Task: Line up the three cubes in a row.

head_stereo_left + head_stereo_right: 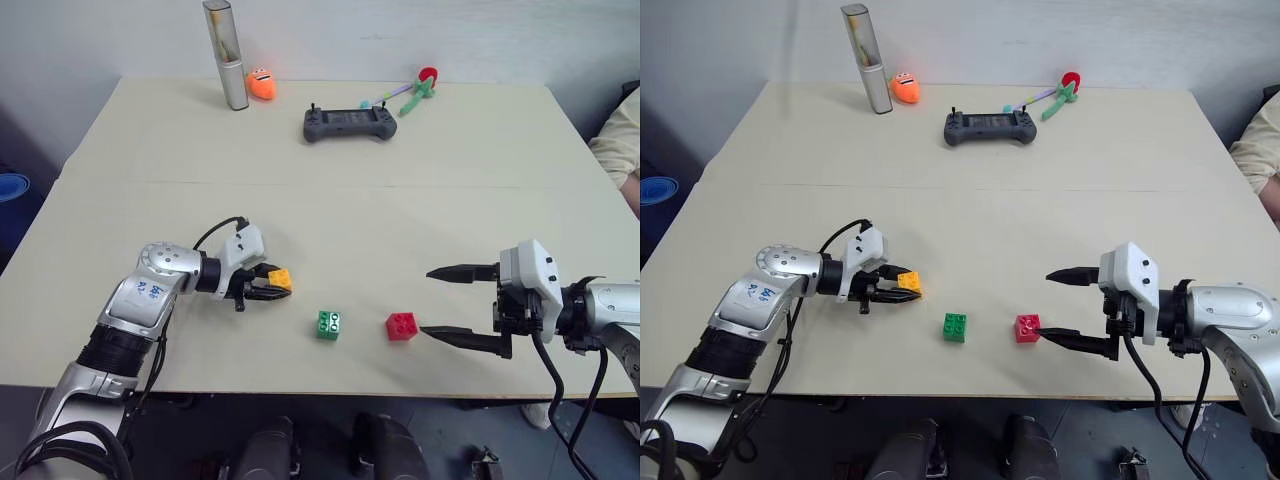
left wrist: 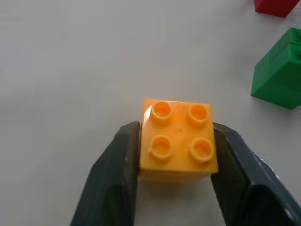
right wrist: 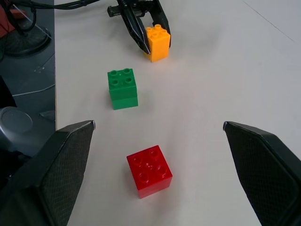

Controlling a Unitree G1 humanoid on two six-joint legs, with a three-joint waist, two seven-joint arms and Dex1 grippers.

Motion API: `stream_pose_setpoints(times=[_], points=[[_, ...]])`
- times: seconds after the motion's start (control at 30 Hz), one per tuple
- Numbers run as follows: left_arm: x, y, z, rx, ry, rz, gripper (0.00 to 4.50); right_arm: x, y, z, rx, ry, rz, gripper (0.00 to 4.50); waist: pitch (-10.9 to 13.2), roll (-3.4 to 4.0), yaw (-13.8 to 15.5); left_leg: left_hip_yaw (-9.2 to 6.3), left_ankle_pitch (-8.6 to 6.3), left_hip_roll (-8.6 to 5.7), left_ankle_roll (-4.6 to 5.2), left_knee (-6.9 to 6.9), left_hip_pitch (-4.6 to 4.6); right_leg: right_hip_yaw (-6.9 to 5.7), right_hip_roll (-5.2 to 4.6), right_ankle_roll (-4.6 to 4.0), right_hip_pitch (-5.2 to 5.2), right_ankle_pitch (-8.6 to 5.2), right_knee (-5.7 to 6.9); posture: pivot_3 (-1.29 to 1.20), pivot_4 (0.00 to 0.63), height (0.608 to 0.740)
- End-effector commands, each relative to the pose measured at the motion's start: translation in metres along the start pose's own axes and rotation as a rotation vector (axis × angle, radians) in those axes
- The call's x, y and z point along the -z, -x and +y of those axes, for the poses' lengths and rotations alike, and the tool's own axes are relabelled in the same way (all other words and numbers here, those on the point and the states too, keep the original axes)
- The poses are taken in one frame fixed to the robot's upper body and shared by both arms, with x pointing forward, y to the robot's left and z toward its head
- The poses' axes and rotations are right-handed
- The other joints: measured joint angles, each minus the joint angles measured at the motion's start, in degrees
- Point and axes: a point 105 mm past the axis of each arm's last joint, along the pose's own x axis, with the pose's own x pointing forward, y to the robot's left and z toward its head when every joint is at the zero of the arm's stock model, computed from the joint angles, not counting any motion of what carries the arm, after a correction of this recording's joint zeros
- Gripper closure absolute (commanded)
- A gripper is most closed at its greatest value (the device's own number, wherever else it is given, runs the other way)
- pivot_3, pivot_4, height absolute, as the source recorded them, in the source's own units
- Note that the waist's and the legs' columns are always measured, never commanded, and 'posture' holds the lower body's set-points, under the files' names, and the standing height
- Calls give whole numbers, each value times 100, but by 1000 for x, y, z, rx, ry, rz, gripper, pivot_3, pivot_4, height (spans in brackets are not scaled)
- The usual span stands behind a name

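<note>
Three studded cubes sit near the table's front edge. My left gripper (image 1: 275, 285) is shut on the yellow-orange cube (image 1: 281, 278), its black fingers (image 2: 117, 169) pressed against both sides of the cube (image 2: 178, 140), which rests on the table. To its right lies the green cube (image 1: 328, 324), then the red cube (image 1: 401, 326). My right gripper (image 1: 437, 300) stands wide open just right of the red cube (image 3: 149, 170), one finger close beside it.
At the back of the table (image 1: 330, 215) lie a grey game controller (image 1: 349, 124), an orange round toy with a face (image 1: 261, 85), a tall grey cylinder (image 1: 227, 55) and a green and red toy (image 1: 418, 90). A person's sleeve (image 1: 622, 140) shows at the right edge.
</note>
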Motion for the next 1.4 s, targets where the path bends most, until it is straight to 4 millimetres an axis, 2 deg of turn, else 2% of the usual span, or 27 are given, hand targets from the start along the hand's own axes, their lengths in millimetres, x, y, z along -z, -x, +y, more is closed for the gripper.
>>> stream_pose_setpoints(times=[0.03, 0.17, 0.23, 0.33, 0.43, 0.57, 0.8, 1.33, 1.4], points=[[-3, 6, -9, 51, -37, -7, 2985, -9, -1, 5, -22, 49, -16, 0, 0, 0, -4, 0, 0, 0, 0, 0, 0, 0, 0, 0, 0, 0, 0, 0, 150, 740], [-1, 27, -18, 105, -135, 24, 2985, -8, -2, 9, -60, 53, -9, 0, 0, 0, -17, 0, -1, 4, -2, 0, 0, 1, -3, 0, -1, 0, -2, 0, 150, 740], [5, 38, -24, 147, -183, 60, 2985, -7, -1, 12, -84, 54, -3, 0, 0, 0, -30, 0, -1, 7, -3, 0, 0, 1, -4, -1, -1, 0, -3, 0, 150, 740], [25, 64, -31, 188, -218, 145, 2985, 1, 2, 17, -118, 56, 27, 0, 0, 0, -25, 1, -3, 8, -6, 0, 1, 3, -8, -2, -2, -1, -6, 0, 150, 740], [32, 71, -29, 171, -225, 153, 2985, 6, 5, 15, -108, 50, 37, 0, 0, 1, 0, 1, -3, 8, -5, -1, 1, 3, -13, -2, -2, -1, -8, 0, 150, 740], [39, 71, -24, 138, -255, 143, 2985, 11, 6, 14, -96, 42, 45, 0, 0, 0, 10, -3, -4, 4, 1, 0, 0, 2, -25, -1, 1, 0, -7, 0, 150, 740], [25, 52, -13, 104, -273, 57, 2985, 19, 8, 15, -86, 27, 63, 0, 0, 0, -5, 1, -4, 3, 1, 0, 0, -1, -10, 0, -1, 0, -1, 0, 150, 740], [33, 42, -19, 172, -207, 56, 2985, 22, 8, 16, -75, 26, 76, 0, 0, 0, -4, 2, -4, 3, 1, 1, 1, 1, -7, 0, 0, 0, -1, 0, 150, 740], [34, 43, -19, 171, -191, 53, 2255, 25, 9, 17, -76, 28, 87, 0, 0, 0, -6, 2, -4, 3, 1, 1, 1, 1, -7, 0, 0, 0, -1, 0, 150, 740]])
